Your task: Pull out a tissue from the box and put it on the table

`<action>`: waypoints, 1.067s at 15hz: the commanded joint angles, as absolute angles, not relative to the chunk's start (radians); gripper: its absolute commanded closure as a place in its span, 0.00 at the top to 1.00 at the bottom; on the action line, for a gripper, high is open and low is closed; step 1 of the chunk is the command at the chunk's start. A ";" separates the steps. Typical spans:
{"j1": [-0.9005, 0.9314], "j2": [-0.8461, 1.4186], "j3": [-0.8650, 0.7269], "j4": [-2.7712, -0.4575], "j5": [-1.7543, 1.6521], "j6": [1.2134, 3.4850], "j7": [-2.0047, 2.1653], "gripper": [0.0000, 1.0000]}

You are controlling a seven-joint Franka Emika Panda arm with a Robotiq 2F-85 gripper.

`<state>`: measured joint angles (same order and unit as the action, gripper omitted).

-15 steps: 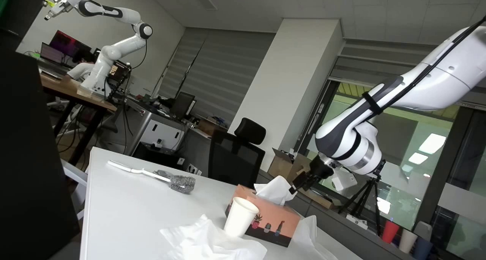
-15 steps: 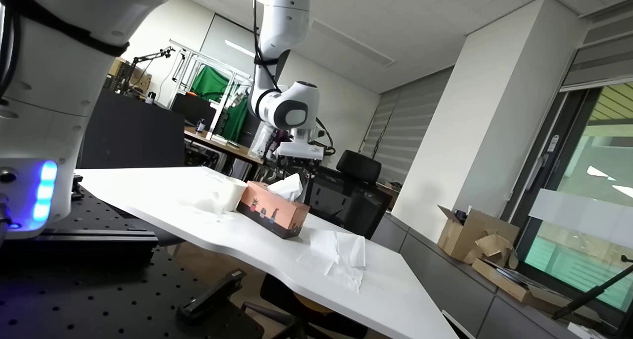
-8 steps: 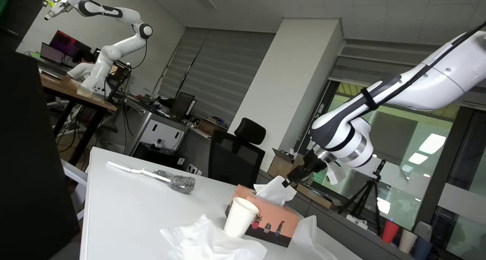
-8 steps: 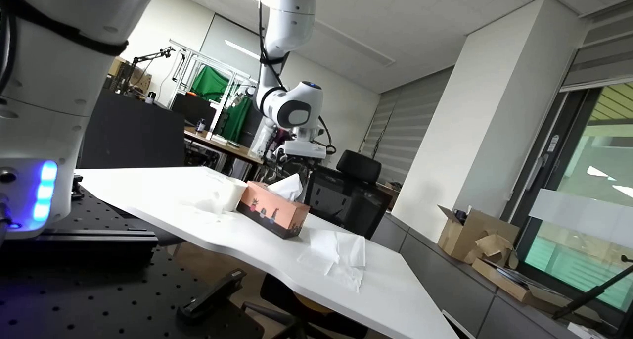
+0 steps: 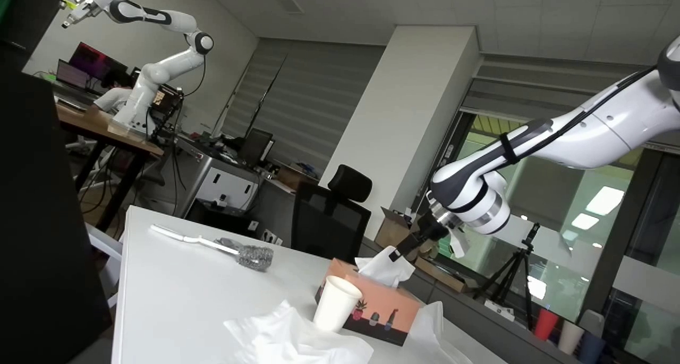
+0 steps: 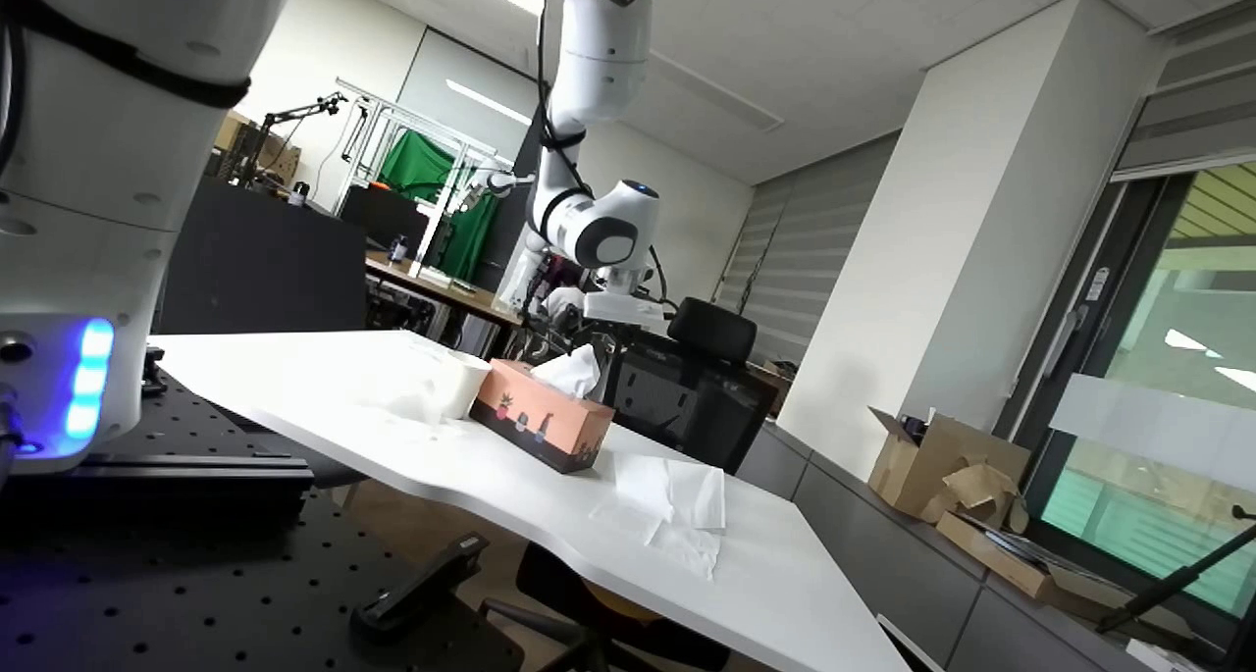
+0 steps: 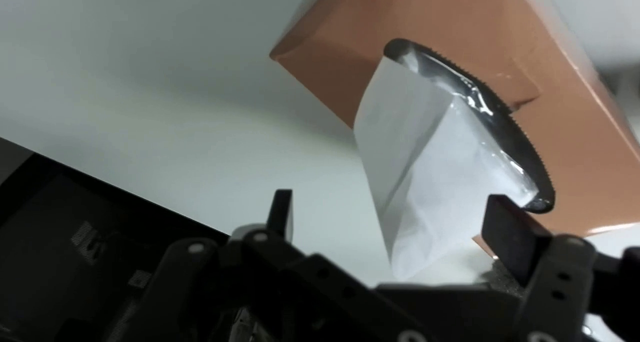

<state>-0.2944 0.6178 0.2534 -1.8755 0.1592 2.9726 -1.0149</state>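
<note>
Wrist view: your gripper (image 7: pixel 391 213) sits along the bottom of the frame, jaws wide apart. Right of centre, the tissue (image 7: pixel 430 177) sticks out of the orange box (image 7: pixel 575 152), its tip showing between the jaws; you cannot tell whether either touches it. At lower centre in an exterior view, a paper cup (image 5: pixel 336 305) stands just beside the box on the white table (image 5: pixel 212 284).

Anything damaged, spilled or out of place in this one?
Two minor things. The tissue box has a crease or small tear beside its slot; I can't tell which. Loose white sheets lie crumpled on the table beside the white cup, looking discarded. No spill shows.
</note>
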 commanded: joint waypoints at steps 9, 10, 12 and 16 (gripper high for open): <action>-0.294 0.709 0.241 -1.742 0.065 2.915 -0.942 0.11; -0.295 0.710 0.243 -1.736 0.066 2.903 -0.939 0.05; -0.302 0.705 0.256 -1.720 0.074 2.848 -0.940 0.00; -0.315 0.671 0.298 -1.665 0.118 2.669 -0.972 0.00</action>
